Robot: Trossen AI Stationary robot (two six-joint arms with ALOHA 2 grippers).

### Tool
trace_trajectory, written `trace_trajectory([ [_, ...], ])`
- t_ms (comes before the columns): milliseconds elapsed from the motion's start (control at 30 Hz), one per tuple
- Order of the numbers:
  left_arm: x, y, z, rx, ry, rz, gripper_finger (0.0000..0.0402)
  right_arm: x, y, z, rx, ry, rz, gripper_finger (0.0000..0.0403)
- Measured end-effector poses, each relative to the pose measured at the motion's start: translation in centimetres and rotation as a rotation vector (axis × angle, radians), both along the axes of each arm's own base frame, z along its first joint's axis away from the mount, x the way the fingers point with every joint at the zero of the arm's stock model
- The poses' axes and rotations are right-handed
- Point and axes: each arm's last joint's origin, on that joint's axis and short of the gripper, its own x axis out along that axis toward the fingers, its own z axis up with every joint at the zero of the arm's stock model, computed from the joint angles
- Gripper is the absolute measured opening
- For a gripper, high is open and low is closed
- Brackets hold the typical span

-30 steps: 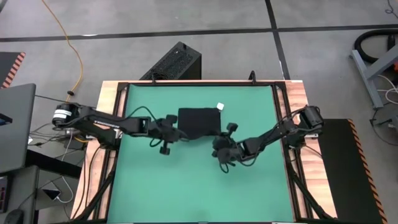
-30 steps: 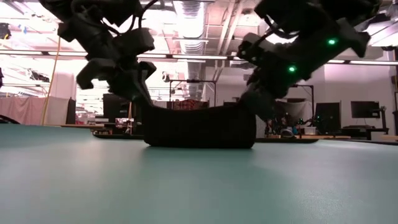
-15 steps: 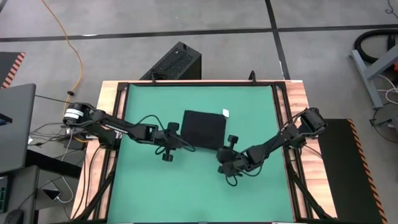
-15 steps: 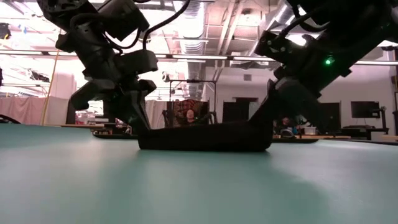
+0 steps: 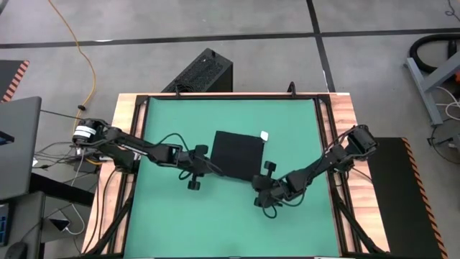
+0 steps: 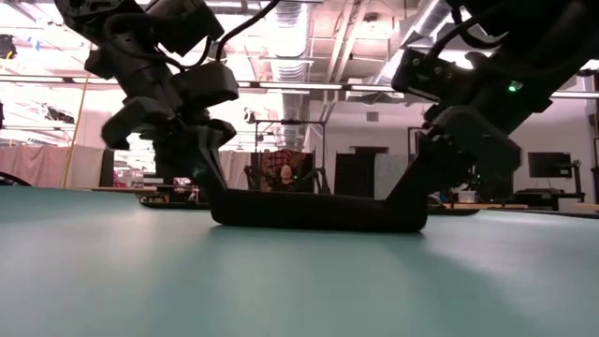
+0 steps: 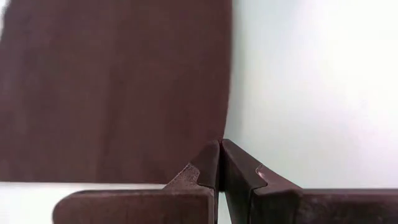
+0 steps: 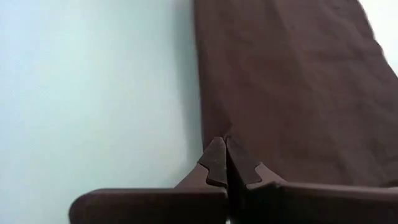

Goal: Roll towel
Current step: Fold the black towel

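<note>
The black towel (image 5: 238, 152) lies spread flat on the green mat (image 5: 165, 216), a little right of the middle. Its small white tag (image 5: 264, 135) is at the far right corner. My left gripper (image 5: 214, 170) is shut at the towel's near left corner. My right gripper (image 5: 256, 181) is shut at its near right corner. In the low view the towel (image 6: 309, 211) is a low flat strip between the two grippers. The wrist views show it as dark brown cloth (image 7: 112, 87) (image 8: 292, 81) beyond the shut fingers. My left gripper pinches the towel's near left corner (image 7: 219, 135) between its two fingers, slanting down from the table's left side. The corner sits just above the mat and the rest of the cloth lies flat. My right gripper pinches the towel's near right corner (image 8: 231, 132) between its two fingers, slanting down from the right and near side. In the low view that corner (image 6: 398, 208) is raised slightly off the mat; the cloth behind it lies flat.
Wooden rails (image 5: 345, 122) frame the mat on the left and right. A black box (image 5: 205, 70) stands on the floor beyond the far edge. The mat is bare green toward the near edge.
Both grippers, shut on the near corners, have moved toward the table's near edge and sunk lower; the right one has also turned. The towel has slid with them toward the near edge and slightly right, and has gone from a raised hump to lying flat and spread out.
</note>
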Motion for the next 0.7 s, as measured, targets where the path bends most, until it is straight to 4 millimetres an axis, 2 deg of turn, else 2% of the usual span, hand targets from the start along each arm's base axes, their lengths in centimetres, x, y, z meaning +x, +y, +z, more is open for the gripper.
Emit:
trace_trajectory([
  [300, 0.3, 0.3, 0.3, 0.020, -0.051, 0.037, 0.0000, 0.3, 0.0, 0.5, -0.018, -0.025, -0.049, 0.0006],
  [700, 0.5, 2.2, 0.2, 0.050, -0.055, 0.129, 0.0000, -0.2, -0.5, 0.7, -0.020, 0.011, -0.181, 0.0006],
])
